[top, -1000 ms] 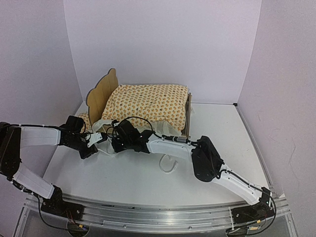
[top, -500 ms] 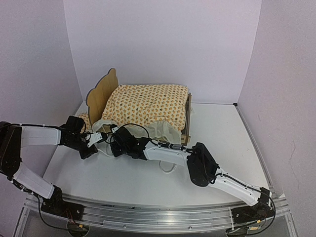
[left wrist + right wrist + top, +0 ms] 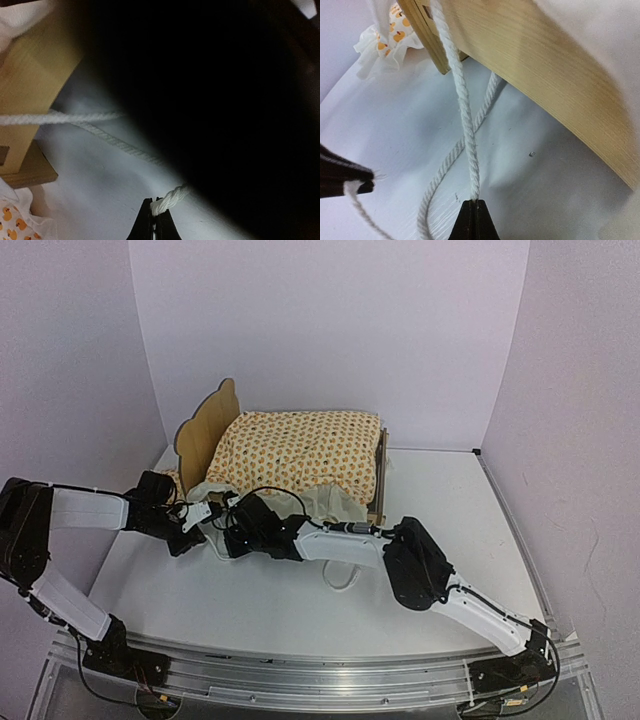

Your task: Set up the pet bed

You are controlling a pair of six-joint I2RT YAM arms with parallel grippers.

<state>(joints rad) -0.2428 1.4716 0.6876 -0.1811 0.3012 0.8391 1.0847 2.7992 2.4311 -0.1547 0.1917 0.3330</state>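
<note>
Logging the overhead view first, I tell the checker. Item: pet bed, on the far left part of the table, near the back wall. Its long axis runs across the view, with the scalloped headboard to my left and the low footboard to my right. Item: dotted mattress cushion, lying on the frame. Item: ruffled pillow, on the table just beside the headboard end. Item: left gripper and right gripper, near each other in front of the bed's near side.

Checker: Left wrist view?

Me: Item: white twisted cord, its end pinched between tips pressed together. Item: frame post, upper left. A dark blur fills the right side. I judge it to be the other arm, very near.

Checker: Right wrist view?

Me: Tips pressed together on a strand of the cord that rises to the bed's corner, beside the wooden side rail. A second strand crosses it.

Checker: Hazards?

Me: My judgement only. Both holds sit at the very fingertips, so a tug could slip a strand free. The frame looks light, and pulling could drag or turn it, or pull the cushion askew. The crossed strands may snag. The grippers are close enough to knock together.
</note>
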